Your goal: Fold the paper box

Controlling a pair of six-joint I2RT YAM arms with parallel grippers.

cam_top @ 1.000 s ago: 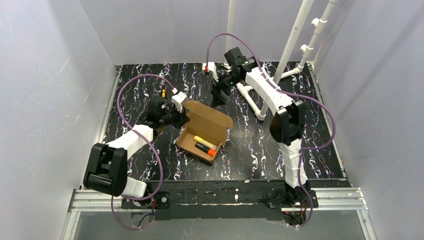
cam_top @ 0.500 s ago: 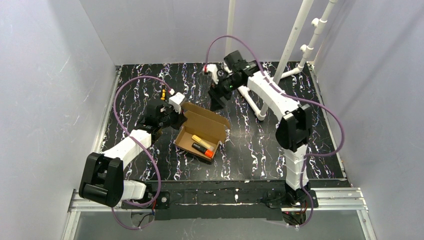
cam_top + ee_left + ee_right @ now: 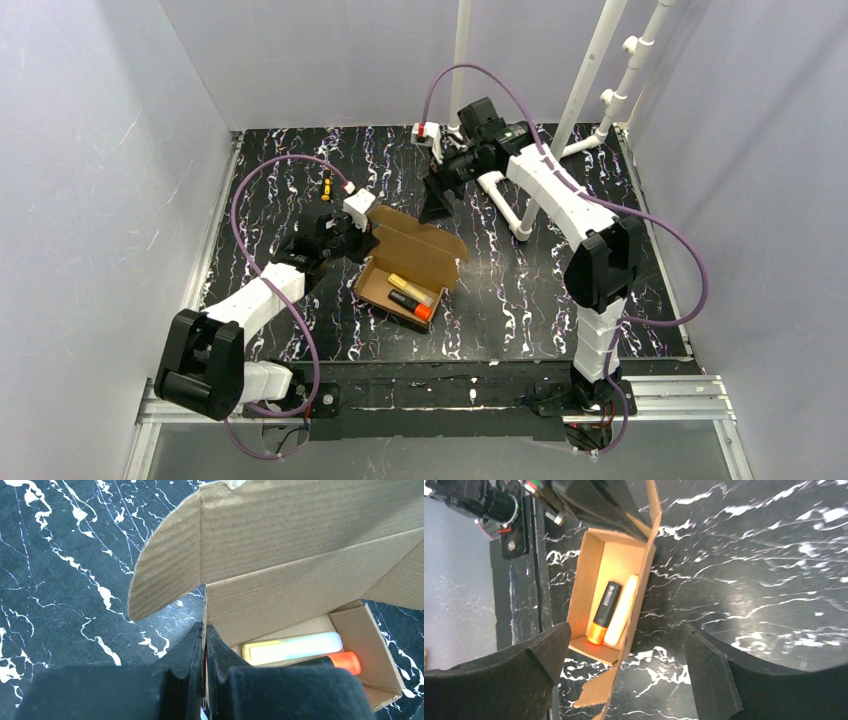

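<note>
Cardboard paper box (image 3: 410, 270) sits on the table (image 3: 520, 300), base formed, 2 markers (image 3: 411, 293) inside, lid (image 3: 425, 243) up. Its lid's pinched in the left gripper (image 3: 205, 632); the right gripper (image 3: 438, 192) hangs wide and empty beyond it. Closing the lid is what's left, I'd say.

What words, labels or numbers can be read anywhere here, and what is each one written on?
No text here is clear enough to quote.
On the black marker with the orange cap: pale print along the barrel, too blurred to read.
On the paper box: plain brown card, no print in view.
On the yellow marker: no lettering visible.
</note>
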